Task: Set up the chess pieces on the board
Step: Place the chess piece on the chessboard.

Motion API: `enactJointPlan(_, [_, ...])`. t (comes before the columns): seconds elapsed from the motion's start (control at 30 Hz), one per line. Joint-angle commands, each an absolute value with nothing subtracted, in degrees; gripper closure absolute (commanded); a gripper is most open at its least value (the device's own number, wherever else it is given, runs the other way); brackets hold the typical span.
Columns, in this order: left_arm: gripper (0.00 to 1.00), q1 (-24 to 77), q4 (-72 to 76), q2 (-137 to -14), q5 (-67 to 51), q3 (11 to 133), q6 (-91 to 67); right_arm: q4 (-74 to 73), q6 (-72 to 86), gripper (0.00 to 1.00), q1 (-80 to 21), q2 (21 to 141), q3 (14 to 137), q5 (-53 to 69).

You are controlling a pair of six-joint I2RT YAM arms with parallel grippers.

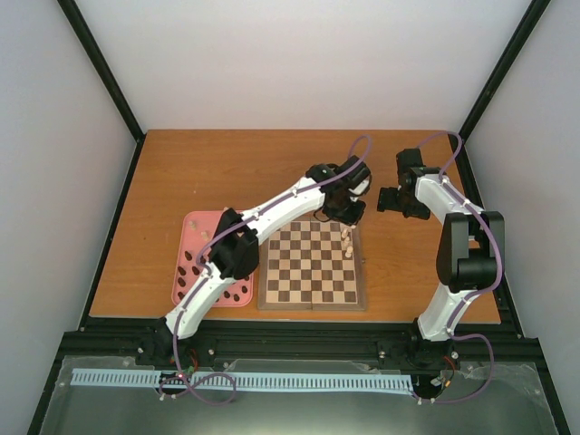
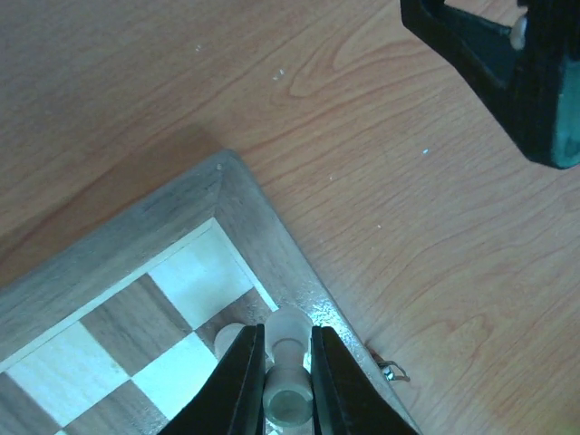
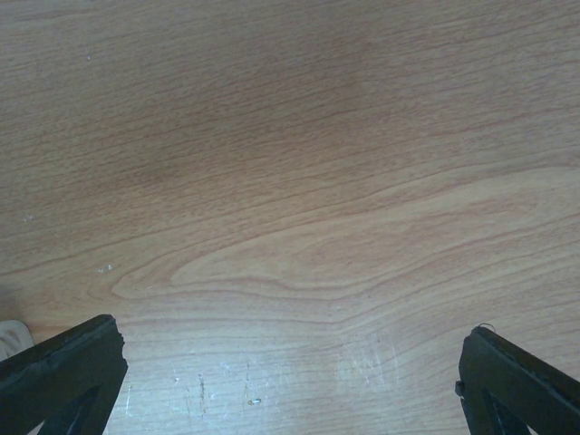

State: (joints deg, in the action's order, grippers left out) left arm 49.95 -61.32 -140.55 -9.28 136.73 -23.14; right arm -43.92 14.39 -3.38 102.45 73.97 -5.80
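While left fingers (image 2: 237, 385) pinch a cream piece (image 2: 288, 343), kind unclear | right fingers (image 3: 65, 372) wide, mostly cropped

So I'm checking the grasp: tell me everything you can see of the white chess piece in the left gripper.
The white chess piece is small, cream, smooth like plastic, with a narrow waist between wider ends. The shut left gripper clamps it between black fingers over the board corner, by its border. Whether it touches the board is unclear.
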Motion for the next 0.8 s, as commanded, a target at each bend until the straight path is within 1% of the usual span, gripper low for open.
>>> enactJointPlan(0.0, [0.92, 50.27, -61.91, -142.03, -9.68, 139.74, -22.56, -43.33, 14.2, 0.0, -3.48, 101.08, 73.55, -6.94])
enactJointPlan(0.37, [0.92, 50.23, -60.73, -144.16, -6.47, 141.74, -21.42, -43.55, 13.89, 0.0, -3.43, 102.45, 74.59, -6.96])
enactJointPlan(0.77, [0.92, 50.04, -61.79, -144.38, -2.2, 140.97, -20.39, -43.42, 13.64, 0.0, -3.43, 102.85, 74.62, -6.76])
